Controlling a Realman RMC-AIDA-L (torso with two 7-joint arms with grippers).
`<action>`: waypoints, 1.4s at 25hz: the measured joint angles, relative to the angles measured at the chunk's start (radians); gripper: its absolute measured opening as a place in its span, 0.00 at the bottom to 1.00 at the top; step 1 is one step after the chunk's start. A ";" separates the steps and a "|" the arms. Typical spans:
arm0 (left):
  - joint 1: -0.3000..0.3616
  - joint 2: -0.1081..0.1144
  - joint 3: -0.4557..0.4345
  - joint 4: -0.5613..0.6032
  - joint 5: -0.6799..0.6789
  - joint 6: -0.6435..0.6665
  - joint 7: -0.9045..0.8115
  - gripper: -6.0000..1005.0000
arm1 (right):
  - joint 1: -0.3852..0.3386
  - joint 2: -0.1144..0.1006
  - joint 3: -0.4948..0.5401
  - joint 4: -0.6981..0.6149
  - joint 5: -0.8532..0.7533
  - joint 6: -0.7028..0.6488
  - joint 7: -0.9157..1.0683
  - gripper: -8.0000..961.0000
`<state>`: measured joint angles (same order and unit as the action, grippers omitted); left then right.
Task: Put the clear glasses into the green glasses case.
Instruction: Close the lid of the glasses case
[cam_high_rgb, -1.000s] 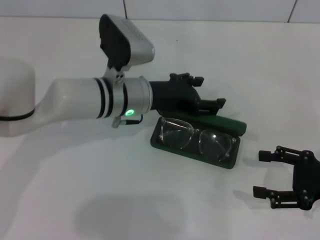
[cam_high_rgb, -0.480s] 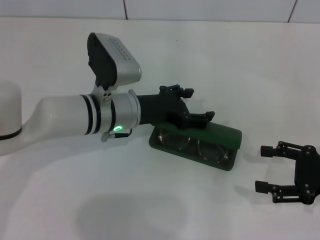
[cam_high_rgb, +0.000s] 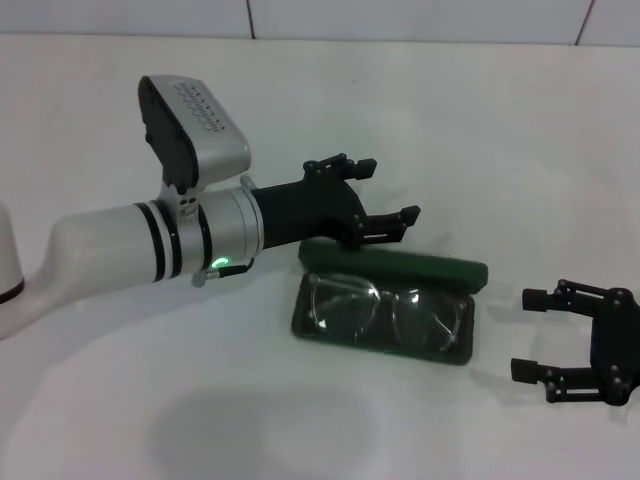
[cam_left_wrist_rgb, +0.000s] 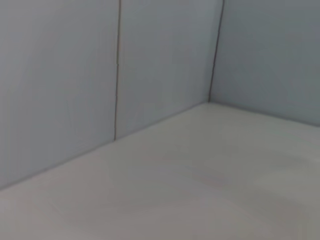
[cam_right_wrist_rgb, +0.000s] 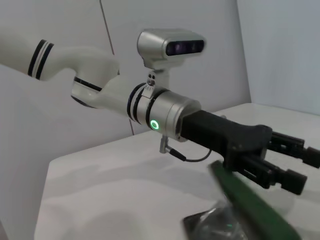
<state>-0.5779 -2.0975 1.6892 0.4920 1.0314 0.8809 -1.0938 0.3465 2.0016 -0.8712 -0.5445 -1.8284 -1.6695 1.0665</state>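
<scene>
Head view: clear glasses (cam_high_rgb: 388, 315) lie inside the green glasses case (cam_high_rgb: 390, 310) mid-table; left tool (cam_high_rgb: 372, 200) spread wide above its raised lid, right tool (cam_high_rgb: 548, 334) wide nearby. A clumsy push could shove the case.

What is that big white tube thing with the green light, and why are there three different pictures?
That white tube is a robot's left arm. Its black claw, the left gripper, hangs open just behind the green glasses case. The case lies open on the white table, with the clear glasses inside it. The right gripper waits open beside the case and holds nothing. One picture looks down from the robot's head. One comes from a camera on the left wrist and shows only table and wall. The last comes from the right wrist, looking across at the left arm and the case's lid.
</scene>
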 joint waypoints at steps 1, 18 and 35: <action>0.002 0.000 0.001 -0.002 -0.011 0.004 0.017 0.88 | 0.001 0.000 0.000 0.000 0.000 0.001 0.001 0.90; 0.028 -0.005 0.016 -0.019 -0.023 0.034 0.130 0.88 | 0.000 0.000 0.000 0.000 0.001 0.017 0.001 0.90; 0.004 0.002 0.014 -0.019 -0.180 0.113 0.146 0.88 | 0.035 0.009 -0.083 -0.009 -0.043 0.015 0.024 0.90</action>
<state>-0.5739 -2.0955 1.7032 0.4731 0.8514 0.9939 -0.9480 0.3811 2.0108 -0.9539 -0.5532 -1.8712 -1.6545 1.0909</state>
